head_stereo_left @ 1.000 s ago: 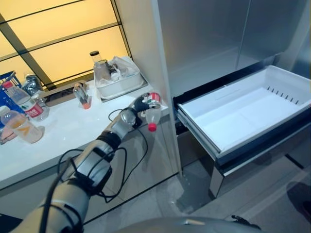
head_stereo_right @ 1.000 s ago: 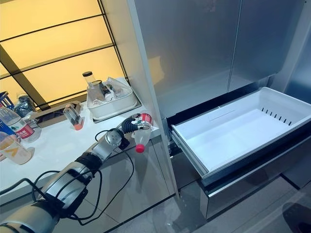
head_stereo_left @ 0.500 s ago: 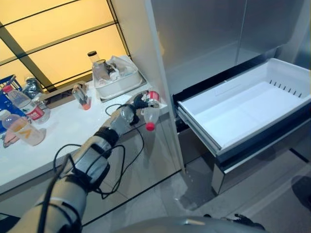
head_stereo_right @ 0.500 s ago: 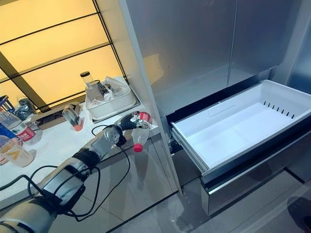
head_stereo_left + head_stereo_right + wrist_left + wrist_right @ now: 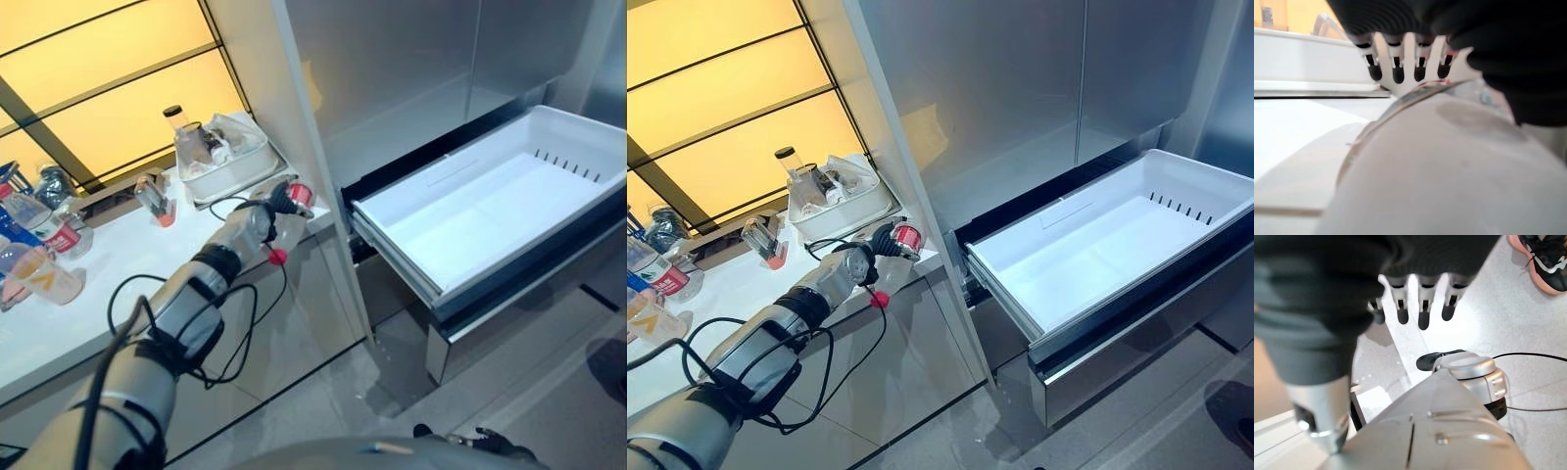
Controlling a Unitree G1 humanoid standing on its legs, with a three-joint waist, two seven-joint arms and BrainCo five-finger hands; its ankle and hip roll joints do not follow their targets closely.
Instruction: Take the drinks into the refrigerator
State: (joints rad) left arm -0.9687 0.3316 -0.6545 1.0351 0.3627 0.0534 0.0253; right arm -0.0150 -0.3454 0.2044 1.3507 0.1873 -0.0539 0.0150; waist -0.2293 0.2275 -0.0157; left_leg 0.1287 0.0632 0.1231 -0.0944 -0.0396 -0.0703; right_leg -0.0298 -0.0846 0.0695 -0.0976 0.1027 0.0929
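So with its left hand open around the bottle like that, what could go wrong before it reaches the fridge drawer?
The left hand is open around the bottle, which is tilted, red cap down, over the counter edge; if the bottle slips, it likely falls to the floor. The refrigerator's side panel stands between the bottle and the open drawer, so a direct swing could hit it.

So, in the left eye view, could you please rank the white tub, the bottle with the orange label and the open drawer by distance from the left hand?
1. White tub: just behind the left hand, on the counter.
2. Open drawer: off to its right.
3. Bottle with the orange label: at the counter's far left.
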